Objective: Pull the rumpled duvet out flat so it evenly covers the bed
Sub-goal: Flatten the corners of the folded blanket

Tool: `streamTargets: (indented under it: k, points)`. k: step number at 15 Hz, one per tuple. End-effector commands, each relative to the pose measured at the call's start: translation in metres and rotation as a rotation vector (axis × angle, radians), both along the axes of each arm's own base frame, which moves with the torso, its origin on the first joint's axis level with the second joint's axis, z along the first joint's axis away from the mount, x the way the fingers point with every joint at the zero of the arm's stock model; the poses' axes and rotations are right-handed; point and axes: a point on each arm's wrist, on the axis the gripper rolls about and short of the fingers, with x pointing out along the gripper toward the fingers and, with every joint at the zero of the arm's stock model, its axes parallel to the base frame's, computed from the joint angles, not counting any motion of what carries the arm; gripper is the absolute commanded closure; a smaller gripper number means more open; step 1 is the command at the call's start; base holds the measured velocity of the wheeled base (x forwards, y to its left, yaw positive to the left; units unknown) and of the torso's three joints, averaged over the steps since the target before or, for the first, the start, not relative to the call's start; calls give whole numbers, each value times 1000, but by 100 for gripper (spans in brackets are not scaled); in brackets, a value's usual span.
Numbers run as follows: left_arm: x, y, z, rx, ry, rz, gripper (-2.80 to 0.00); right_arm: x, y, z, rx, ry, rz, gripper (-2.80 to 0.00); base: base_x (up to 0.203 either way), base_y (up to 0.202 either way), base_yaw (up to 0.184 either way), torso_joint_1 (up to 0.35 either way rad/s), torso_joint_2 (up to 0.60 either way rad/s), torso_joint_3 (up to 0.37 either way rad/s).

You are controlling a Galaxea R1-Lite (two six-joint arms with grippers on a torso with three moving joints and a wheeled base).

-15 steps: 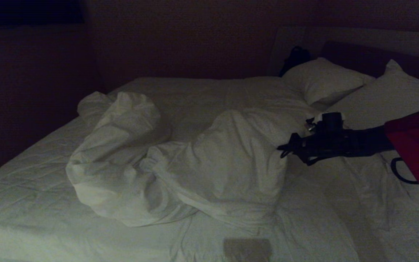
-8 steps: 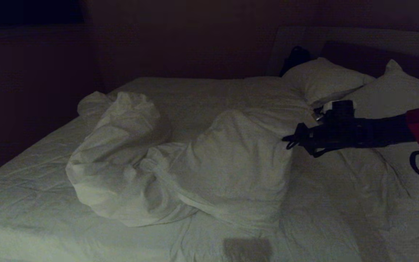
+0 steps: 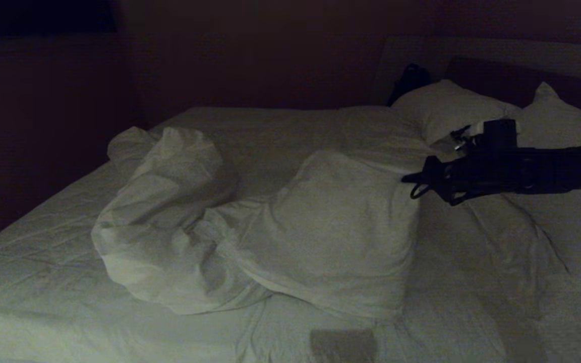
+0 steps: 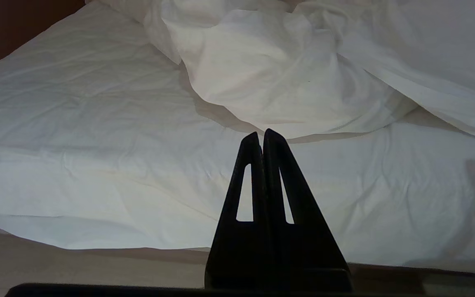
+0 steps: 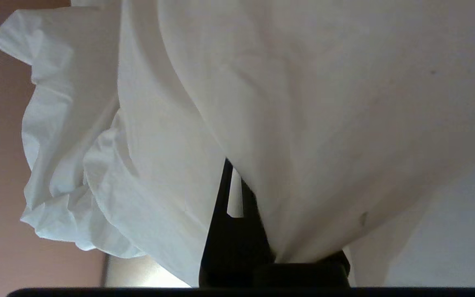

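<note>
right wrist view shows right gripper fingers pinching the duvet; left gripper fingers pressed together

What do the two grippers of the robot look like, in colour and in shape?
The left gripper is black: two flat fingers tapering to a point, each with a slot cut through. The right gripper is black too, with a boxy black block and a thin cable loop at its wrist.
</note>
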Motion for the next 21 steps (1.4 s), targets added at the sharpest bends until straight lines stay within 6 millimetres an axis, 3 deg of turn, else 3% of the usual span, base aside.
streamTargets:
  k: [1, 4, 11, 13, 19, 21]
  points:
    - [0, 0, 0, 0, 0, 1, 0, -12, -1, 17, -42, -31, -5, 0, 0, 0, 0, 0, 0, 0]
    - [0, 0, 0, 0, 0, 1, 0, -23, -4, 28, -156, -46, -55, 0, 0, 0, 0, 0, 0, 0]
    - [0, 0, 0, 0, 0, 1, 0, -59, -7, 70, -164, -67, -66, 0, 0, 0, 0, 0, 0, 0]
    - [0, 0, 0, 0, 0, 1, 0, -62, -9, 73, -165, -61, -70, 0, 0, 0, 0, 0, 0, 0]
    - [0, 0, 0, 0, 0, 1, 0, -71, -36, 78, -169, -36, -144, 0, 0, 0, 0, 0, 0, 0]
    - [0, 0, 0, 0, 0, 1, 0, -68, -55, 74, -169, -16, -194, 0, 0, 0, 0, 0, 0, 0]
